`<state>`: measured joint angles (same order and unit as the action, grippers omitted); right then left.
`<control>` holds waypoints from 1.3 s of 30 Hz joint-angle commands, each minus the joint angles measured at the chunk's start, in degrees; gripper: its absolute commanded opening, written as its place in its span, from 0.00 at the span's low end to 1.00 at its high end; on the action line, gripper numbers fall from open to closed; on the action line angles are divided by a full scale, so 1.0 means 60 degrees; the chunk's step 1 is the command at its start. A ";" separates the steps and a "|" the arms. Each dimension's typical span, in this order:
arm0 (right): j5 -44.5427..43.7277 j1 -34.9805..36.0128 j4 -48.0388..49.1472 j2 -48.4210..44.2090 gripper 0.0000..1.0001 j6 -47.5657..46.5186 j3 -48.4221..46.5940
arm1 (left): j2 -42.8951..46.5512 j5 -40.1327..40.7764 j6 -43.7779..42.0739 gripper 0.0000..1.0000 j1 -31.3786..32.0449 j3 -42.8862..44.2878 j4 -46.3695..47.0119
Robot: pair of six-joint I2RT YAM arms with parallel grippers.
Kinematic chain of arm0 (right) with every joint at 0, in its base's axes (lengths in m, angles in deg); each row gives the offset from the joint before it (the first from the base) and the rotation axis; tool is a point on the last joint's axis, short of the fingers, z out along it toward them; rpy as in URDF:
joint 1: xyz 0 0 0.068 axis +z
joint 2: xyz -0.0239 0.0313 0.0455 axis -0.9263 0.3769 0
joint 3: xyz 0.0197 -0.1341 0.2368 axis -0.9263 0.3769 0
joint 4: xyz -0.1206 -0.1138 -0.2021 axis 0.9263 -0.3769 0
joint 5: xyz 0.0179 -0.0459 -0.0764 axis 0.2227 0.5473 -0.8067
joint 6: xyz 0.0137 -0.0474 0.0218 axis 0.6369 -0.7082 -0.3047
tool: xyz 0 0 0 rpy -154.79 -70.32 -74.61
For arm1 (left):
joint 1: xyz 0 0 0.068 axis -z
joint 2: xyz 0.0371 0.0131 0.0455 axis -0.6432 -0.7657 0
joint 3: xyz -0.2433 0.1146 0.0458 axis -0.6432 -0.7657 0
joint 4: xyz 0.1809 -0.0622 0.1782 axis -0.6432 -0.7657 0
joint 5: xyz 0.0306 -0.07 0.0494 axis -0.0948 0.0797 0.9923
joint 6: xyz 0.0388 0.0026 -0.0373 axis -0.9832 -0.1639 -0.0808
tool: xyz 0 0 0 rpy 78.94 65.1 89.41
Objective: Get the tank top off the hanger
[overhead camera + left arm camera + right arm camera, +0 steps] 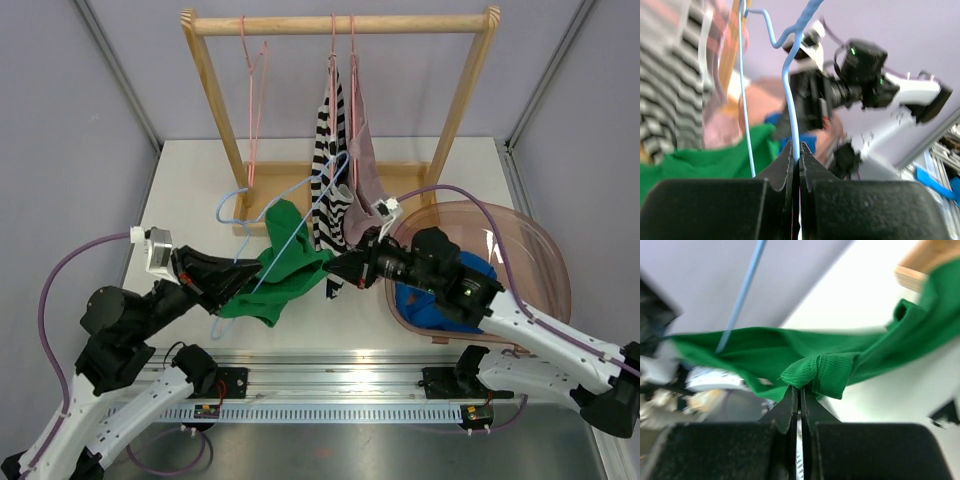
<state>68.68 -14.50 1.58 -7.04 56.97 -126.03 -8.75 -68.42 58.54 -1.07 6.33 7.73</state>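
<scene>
tension in front of the wooden rack [340, 22]: left claw [799, 149] clamped on the blue hanger [791, 110], right claw [800, 390] pinching a bunched fold of the green tank top [830, 374], which drapes on that hanger. a hard pull could snag a strap or twist the hanger loose.

- Top view: fingertips of the left gripper [799, 152] visible over the tank top [285, 262].
- Both wrist views: hanger [792, 100] wire cut off by the upper edge.
- Left wrist view: striped garment [670, 100] and right arm [865, 70] blurred.
- Top view: blue cloth [428, 308] largely covered by the right arm.
</scene>
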 commanded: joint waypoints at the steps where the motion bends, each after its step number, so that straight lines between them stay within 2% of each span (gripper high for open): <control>1: 0.1968 -0.0090 0.0927 -0.0967 0.00 0.0638 -0.0414 | -0.0944 0.0155 -0.0801 0.00 0.0025 0.0443 0.3540; 3: 0.2595 -0.0090 0.0898 -0.1087 0.00 0.0858 -0.0968 | -0.1386 0.0507 -0.1110 0.00 0.0025 0.0767 0.3806; 7: 0.3448 -0.0076 0.1278 -0.0825 0.00 0.1474 -0.1572 | -0.2338 0.2143 -0.1886 0.00 0.0025 0.1485 0.4479; 10: 0.2748 -0.0003 0.0345 -0.0619 0.00 0.1124 -0.1763 | -0.2998 0.2967 -0.2311 0.00 0.0025 0.1721 0.5065; 12: 0.2600 0.0012 0.0457 -0.0560 0.00 0.1020 -0.1399 | -0.3363 0.3072 -0.2444 0.00 0.0025 0.1663 0.5460; 15: 0.2105 0.0041 0.0022 -0.0472 0.00 0.0830 -0.1105 | -0.3468 0.3130 -0.2358 0.00 0.0040 0.1517 0.5638; 19: 0.1794 0.0129 -0.0536 -0.0604 0.00 0.0377 -0.0782 | -0.3322 0.4356 -0.1890 0.00 0.0040 0.0947 0.6150; 22: 0.1559 0.0319 -0.1356 -0.0268 0.00 -0.0165 -0.0855 | -0.3292 0.5003 -0.1698 0.00 0.0040 0.0886 0.5931; 26: 0.2043 0.0758 -0.1153 0.0347 0.00 -0.0327 -0.0693 | -0.3365 0.5357 -0.1639 0.00 0.0040 0.0594 0.6296; 31: 0.1254 0.1140 -0.1605 0.0598 0.00 -0.0517 -0.0723 | -0.3658 0.5095 -0.1625 0.00 0.0040 0.0534 0.6898; 35: -0.0325 0.1126 -0.2104 -0.0235 0.00 -0.0577 -0.0446 | -0.4068 0.4888 -0.1771 0.00 0.0040 0.0885 0.6505; 39: -0.1164 0.1126 -0.2748 -0.1551 0.00 -0.0737 -0.0298 | -0.4113 0.5108 -0.1800 0.00 0.0084 0.0814 0.6400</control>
<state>68.74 -8.03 -13.19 -10.34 54.52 -127.72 -33.76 -39.76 48.31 -0.94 9.00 41.65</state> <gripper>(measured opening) 0.014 0.023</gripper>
